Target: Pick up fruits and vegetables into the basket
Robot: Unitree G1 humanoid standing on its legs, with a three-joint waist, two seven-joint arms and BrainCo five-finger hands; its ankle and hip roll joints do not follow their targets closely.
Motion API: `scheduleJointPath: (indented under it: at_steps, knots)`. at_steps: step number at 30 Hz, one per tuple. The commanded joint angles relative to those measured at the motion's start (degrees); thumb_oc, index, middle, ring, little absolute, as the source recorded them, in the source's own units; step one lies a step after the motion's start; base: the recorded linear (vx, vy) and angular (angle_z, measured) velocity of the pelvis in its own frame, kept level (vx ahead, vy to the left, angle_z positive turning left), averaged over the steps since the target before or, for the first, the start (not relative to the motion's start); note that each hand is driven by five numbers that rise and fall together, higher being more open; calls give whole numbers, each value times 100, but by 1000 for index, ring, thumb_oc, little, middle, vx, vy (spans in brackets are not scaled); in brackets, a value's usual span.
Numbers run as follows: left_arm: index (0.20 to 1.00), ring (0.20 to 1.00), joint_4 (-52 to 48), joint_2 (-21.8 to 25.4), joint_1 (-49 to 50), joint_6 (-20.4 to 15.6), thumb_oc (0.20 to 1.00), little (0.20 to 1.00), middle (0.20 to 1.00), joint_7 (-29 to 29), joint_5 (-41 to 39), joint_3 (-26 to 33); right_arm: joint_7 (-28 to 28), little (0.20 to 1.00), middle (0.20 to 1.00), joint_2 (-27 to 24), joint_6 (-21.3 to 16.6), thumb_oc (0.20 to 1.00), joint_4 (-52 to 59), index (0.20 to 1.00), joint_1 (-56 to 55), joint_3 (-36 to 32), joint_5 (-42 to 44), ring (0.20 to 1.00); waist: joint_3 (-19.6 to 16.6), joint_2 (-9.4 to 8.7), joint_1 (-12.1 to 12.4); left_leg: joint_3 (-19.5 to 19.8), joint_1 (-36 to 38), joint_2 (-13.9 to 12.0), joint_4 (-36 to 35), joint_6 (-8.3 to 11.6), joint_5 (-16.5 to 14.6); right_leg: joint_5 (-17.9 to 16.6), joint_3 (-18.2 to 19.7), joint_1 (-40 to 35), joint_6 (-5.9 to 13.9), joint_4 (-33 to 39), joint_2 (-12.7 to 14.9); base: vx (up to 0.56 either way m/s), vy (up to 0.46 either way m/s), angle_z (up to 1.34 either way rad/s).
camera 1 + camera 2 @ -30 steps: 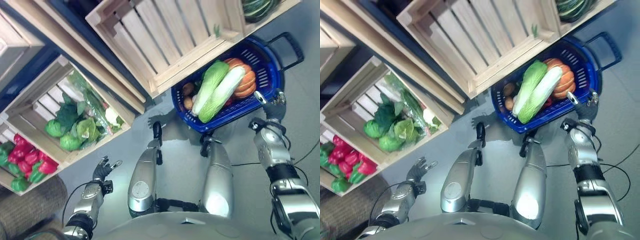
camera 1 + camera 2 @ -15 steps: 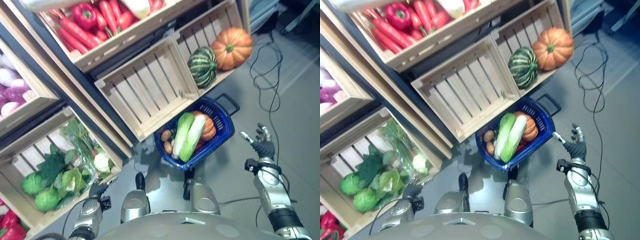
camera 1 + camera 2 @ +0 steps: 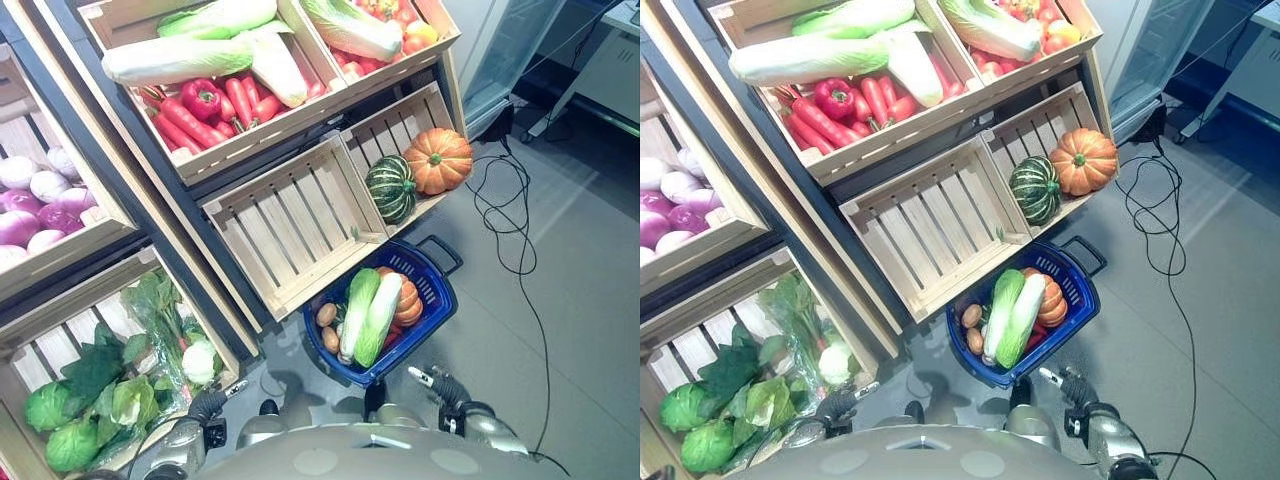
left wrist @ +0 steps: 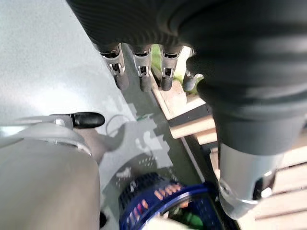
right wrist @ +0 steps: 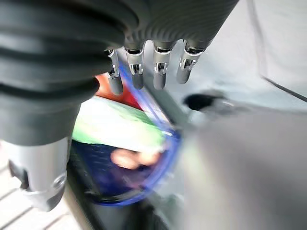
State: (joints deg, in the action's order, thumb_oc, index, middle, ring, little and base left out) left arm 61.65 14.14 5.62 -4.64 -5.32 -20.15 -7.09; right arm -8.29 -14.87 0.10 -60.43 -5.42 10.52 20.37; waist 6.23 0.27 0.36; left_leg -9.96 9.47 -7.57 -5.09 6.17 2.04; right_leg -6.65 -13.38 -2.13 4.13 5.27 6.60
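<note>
The left hand (image 3: 207, 404) is hanging low near the floor, just in front of the bottom crate (image 3: 60, 340) of greens. Its fingers (image 4: 140, 72) are reaching out straight and loose, and they are holding nothing. The right hand (image 3: 443, 386) is hanging low on the other side, just beside the near rim of the basket (image 3: 438, 300). Its fingers (image 5: 159, 72) are also spread out straight, and they are touching nothing.

The blue basket is sitting on the grey floor (image 3: 570, 340), right under the empty crate (image 3: 295, 220). Inside it two long cabbages (image 3: 368, 313) are lying side by side. One orange pumpkin (image 3: 408, 298) is lying behind them, and two small brown potatoes (image 3: 328, 326) are lying at the other end. Something red is peeking out under the cabbages, but I cannot tell what it is.

On the shelf next to the empty crate, one striped green squash (image 3: 389, 188) and one orange pumpkin (image 3: 438, 160) are sitting touching each other. Higher up, a crate is holding red peppers (image 3: 215, 102) and three long cabbages (image 3: 190, 55). On the left, a crate is holding purple and white onions (image 3: 35, 205). The bottom crate is holding two round cabbages (image 3: 50, 415), leafy greens (image 3: 120, 365) and one cauliflower (image 3: 198, 362).
</note>
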Motion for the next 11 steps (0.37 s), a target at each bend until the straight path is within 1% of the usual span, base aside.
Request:
scheduleJointPath:
  at_steps: [1, 4, 6, 7, 9, 11]
  knots:
    - [1000, 1000, 384, -40, -383, 31, 1000, 1000, 1000, -387, -183, -177, -257, 1000, 1000, 166, 265, 1000, -417, 1000, 389, 105, 348, 1000, 45, -141, 86, -20, -285, 163, 116, -247, -321, 512, -227, -383, 538, -419, 557, -30, 52, -2]
    - [1000, 1000, 544, -163, -474, 222, 1000, 1000, 1000, -636, -177, -209, -644, 1000, 1000, 287, 542, 1000, -875, 1000, 438, -45, 628, 1000, -10, -87, 93, -2, -237, 194, 89, -263, -320, 528, -264, -469, 508, -381, 540, -23, 54, -11]
    - [1000, 1000, 625, -213, -494, 302, 1000, 1000, 1000, -847, -161, -238, -684, 1000, 1000, 301, 549, 1000, -963, 1000, 452, -66, 728, 1000, -40, -79, 93, 1, -210, 204, 82, -266, -332, 531, -268, -507, 500, -341, 518, -20, 34, -7]
    - [1000, 1000, 643, -244, -503, 372, 1000, 1000, 1000, -923, -224, -234, -707, 1000, 1000, 291, 616, 1000, -978, 1000, 463, -75, 637, 1000, -51, -83, 90, -4, -198, 209, 79, -271, -342, 528, -264, -522, 495, -319, 504, 0, 0, 0]
    - [1000, 1000, 653, -285, -527, 514, 1000, 1000, 1000, -896, -340, -195, -793, 1000, 1000, 288, 728, 1000, -1063, 1000, 481, -62, 385, 1000, -70, -93, 95, -13, -176, 207, 75, -269, -355, 527, -269, -547, 483, -282, 485, -15, 7, 0]
    - [1000, 1000, 690, -294, -571, 650, 1000, 1000, 1000, -838, -242, -178, -922, 1000, 1000, 292, 832, 1000, -1119, 1000, 494, 10, 294, 1000, -81, -98, 107, -1, -140, 207, 84, -272, -367, 557, -268, -591, 462, -289, 472, 0, 0, 0]
